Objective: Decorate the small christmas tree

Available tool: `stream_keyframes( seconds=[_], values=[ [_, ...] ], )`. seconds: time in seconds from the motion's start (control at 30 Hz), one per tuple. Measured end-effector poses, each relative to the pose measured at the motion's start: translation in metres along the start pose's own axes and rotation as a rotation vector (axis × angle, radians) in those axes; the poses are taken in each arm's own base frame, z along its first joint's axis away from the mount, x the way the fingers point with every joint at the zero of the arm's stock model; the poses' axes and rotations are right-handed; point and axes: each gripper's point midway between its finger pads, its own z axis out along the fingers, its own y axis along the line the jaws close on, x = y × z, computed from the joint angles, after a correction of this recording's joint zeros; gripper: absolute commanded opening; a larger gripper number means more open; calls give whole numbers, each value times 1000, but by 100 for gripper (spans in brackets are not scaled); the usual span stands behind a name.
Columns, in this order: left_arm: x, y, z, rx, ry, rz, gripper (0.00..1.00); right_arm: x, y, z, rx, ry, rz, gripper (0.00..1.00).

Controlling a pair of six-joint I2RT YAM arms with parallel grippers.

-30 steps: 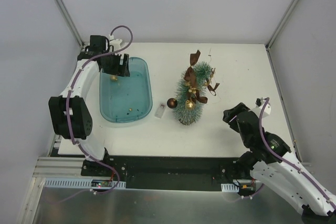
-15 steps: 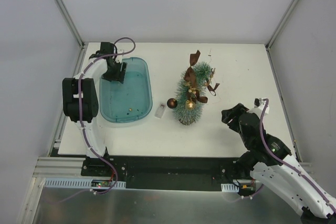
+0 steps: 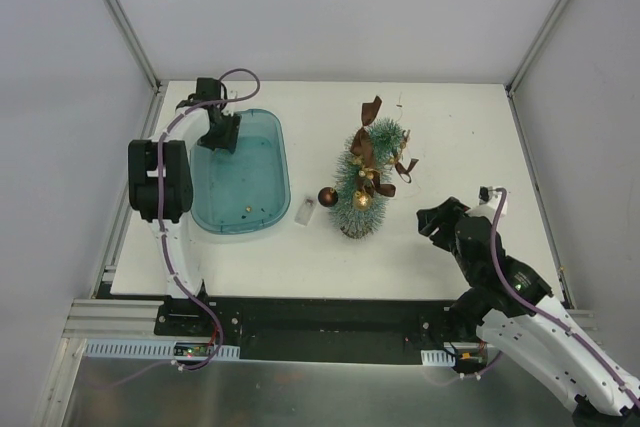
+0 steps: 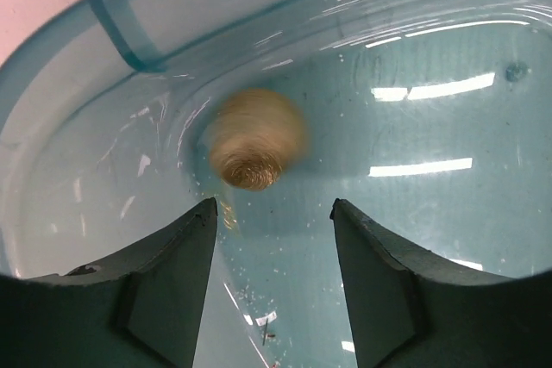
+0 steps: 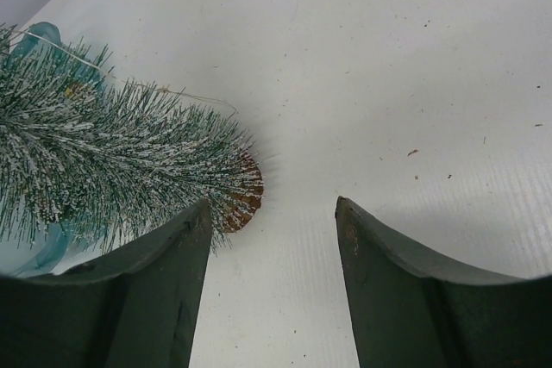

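The small christmas tree (image 3: 360, 187) is on the white table right of the teal tray (image 3: 284, 162); brown ribbon bows and gold balls hang on it. In the right wrist view its frosted bristles (image 5: 103, 161) and brown base (image 5: 248, 198) lie just beyond my left fingertip. My right gripper (image 3: 431, 219) (image 5: 273, 202) is open over bare table, holding nothing. My left gripper (image 3: 221, 137) (image 4: 274, 204) is open inside the tray's far end. A blurred gold ball (image 4: 256, 150) lies just beyond its tips, not between them.
A dark brown ball (image 3: 327, 196) and a small clear piece (image 3: 306, 210) lie between tray and tree. A small gold bit (image 3: 247, 211) sits at the tray's near end. The tray's curved wall (image 4: 129, 36) rises close behind the gold ball.
My left arm swung in over the tray's far-left end and its jaws narrowed. My right gripper crept slightly left toward the tree.
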Motion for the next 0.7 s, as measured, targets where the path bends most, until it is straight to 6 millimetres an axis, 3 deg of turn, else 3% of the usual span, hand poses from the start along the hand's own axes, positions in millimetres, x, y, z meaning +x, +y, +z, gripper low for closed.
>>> stream_keyframes(
  seconds=[0.27, 0.7],
  values=[
    [9, 1, 17, -8, 34, -14, 46, 4, 3, 0, -24, 12, 1, 60],
    [1, -19, 12, 97, -2, -21, 66, 6, 8, 0, -53, 24, 9, 59]
  ],
)
